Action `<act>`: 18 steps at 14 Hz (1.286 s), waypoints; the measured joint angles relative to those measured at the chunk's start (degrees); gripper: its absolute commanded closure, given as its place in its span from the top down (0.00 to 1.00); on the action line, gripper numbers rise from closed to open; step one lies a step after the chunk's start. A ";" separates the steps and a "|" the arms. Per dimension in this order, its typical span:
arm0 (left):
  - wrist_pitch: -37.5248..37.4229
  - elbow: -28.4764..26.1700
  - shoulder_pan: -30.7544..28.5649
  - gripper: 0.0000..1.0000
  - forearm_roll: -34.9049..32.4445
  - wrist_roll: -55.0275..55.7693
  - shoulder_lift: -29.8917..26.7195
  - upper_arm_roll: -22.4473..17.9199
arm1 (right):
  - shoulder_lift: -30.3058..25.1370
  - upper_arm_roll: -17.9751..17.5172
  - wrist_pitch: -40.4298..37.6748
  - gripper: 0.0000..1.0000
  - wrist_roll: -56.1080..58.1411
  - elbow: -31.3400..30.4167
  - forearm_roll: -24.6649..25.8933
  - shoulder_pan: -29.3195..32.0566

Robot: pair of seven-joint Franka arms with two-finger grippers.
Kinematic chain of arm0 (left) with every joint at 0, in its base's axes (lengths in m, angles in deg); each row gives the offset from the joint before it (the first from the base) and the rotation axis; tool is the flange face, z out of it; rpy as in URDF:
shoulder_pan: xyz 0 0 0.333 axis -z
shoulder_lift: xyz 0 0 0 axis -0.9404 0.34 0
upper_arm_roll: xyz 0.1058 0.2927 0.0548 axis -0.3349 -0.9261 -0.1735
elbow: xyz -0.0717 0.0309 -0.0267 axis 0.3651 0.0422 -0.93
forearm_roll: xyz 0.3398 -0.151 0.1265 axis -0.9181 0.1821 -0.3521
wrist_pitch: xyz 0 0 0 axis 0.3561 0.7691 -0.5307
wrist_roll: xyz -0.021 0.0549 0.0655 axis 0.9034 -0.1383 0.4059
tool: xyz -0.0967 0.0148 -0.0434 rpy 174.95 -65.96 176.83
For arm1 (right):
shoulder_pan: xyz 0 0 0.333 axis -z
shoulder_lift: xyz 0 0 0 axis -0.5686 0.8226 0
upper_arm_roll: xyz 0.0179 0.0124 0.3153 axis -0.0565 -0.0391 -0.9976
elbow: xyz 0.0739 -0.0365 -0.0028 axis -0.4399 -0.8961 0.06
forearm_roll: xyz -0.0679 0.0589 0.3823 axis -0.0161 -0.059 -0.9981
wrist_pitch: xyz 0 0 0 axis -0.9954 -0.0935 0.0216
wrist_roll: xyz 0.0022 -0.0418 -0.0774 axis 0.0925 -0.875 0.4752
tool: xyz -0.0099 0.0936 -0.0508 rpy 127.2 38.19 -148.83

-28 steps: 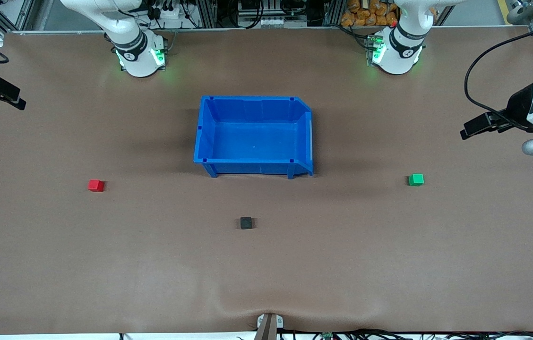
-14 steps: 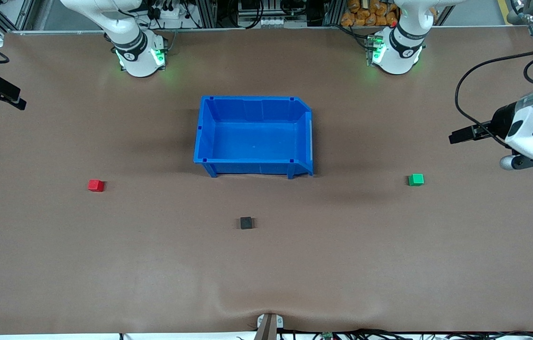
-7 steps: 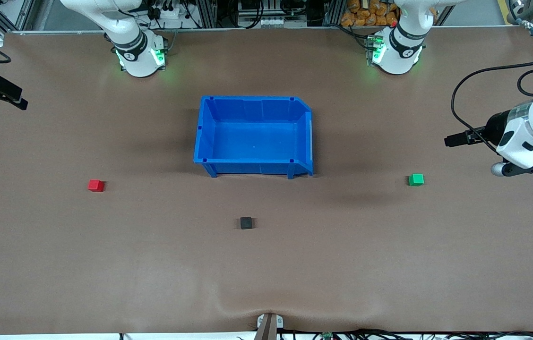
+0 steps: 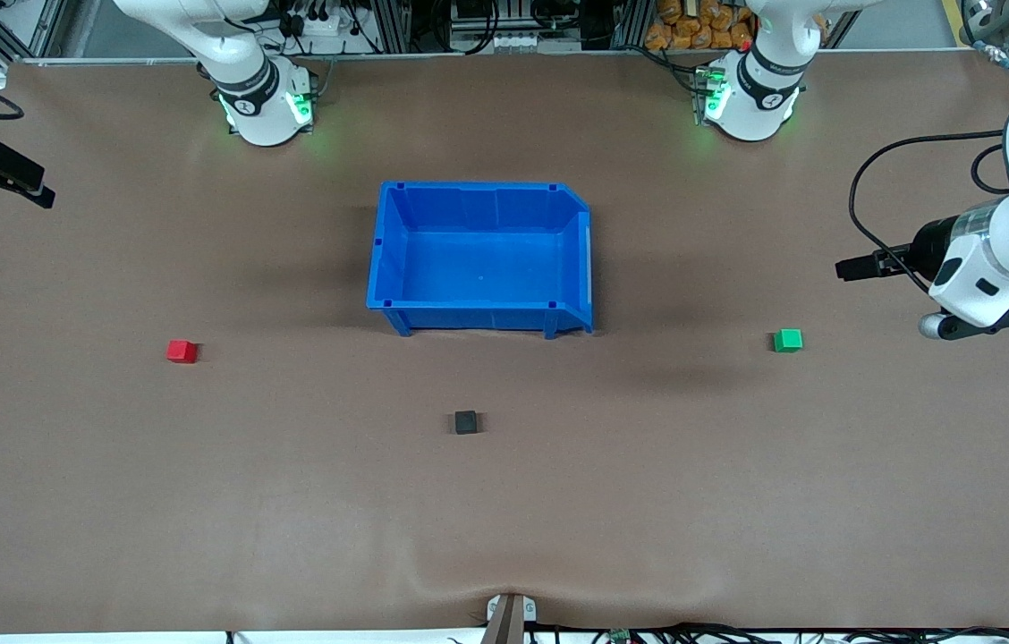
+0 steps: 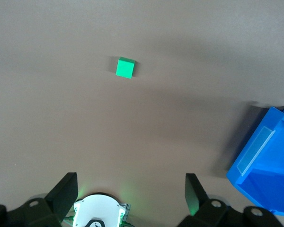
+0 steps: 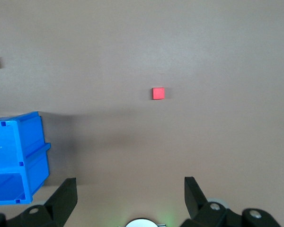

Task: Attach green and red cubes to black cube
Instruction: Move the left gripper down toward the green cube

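Brown table [image 4: 290,501], wide and bare-topped, bases of both arms along its edge. Blue bin [image 4: 479,259] at centre, whole in front view, only a corner in each wrist view. Left gripper [image 4: 853,267] up in the air over the table's left-arm end, fingers [image 5: 64,191] spread wide, holding nothing. Right gripper [image 4: 17,183] partly cut off at the frame edge, likewise spread in its wrist view, empty. Green cube [image 4: 787,340] toward the left arm's end from the bin; red cube [image 4: 182,351] toward the right arm's end; black cube [image 4: 466,422] nearer the front camera than the bin, barely clipped in the right wrist view.
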 measured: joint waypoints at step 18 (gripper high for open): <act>0.69 -0.05 0.25 1.00 -0.07 0.00 7.82 0.03 | 1.21 0.20 -0.16 1.00 -0.01 -0.09 0.00 -0.22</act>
